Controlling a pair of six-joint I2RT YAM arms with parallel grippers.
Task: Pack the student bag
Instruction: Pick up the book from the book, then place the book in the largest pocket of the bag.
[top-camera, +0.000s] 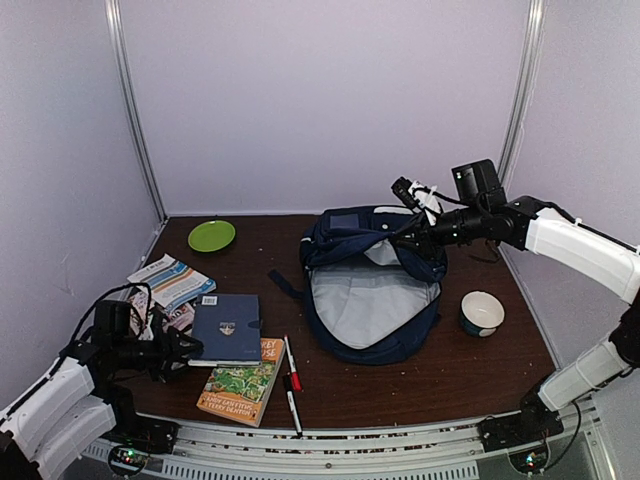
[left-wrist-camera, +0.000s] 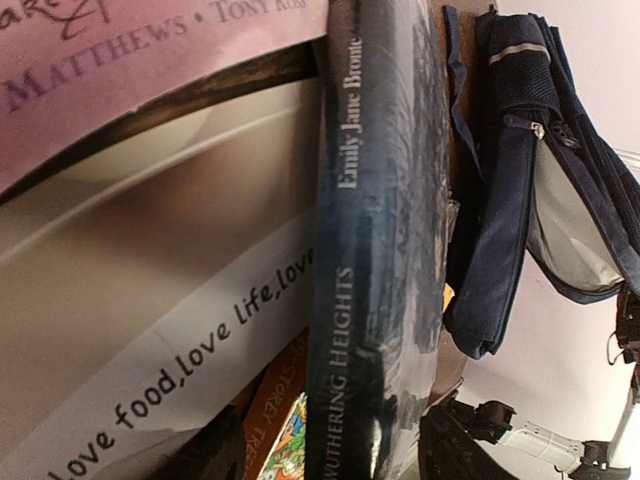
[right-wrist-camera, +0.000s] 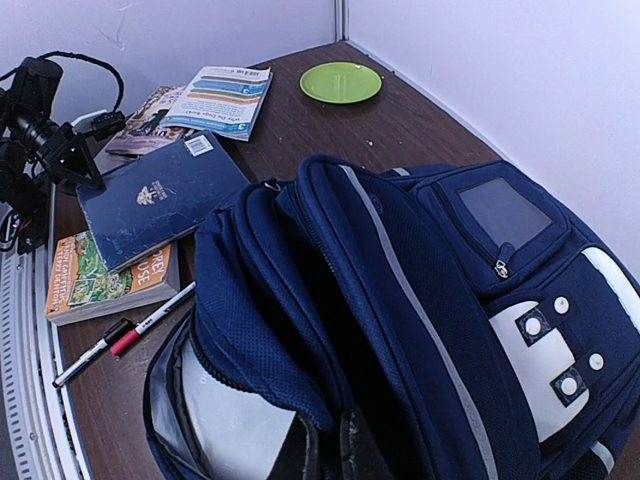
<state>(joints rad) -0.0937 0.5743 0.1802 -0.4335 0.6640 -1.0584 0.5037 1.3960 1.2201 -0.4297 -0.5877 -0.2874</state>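
Student bag (top-camera: 372, 300) sits centre-right, mouth open, with the right gripper (top-camera: 428, 252) clenched on its rim. Left gripper (top-camera: 183, 348) fingers are spread astride the navy book (top-camera: 228, 325). Risk: a shallow edge grip lets the book slip when lifted.

Centre-right on the desk (top-camera: 450, 375): student bag (top-camera: 370, 290), bowl (top-camera: 482, 312) just right of it. Plate (top-camera: 211, 236) in far-left corner. Books (top-camera: 226, 328) stacked near-left, two pens (top-camera: 291, 380) between them and bag.
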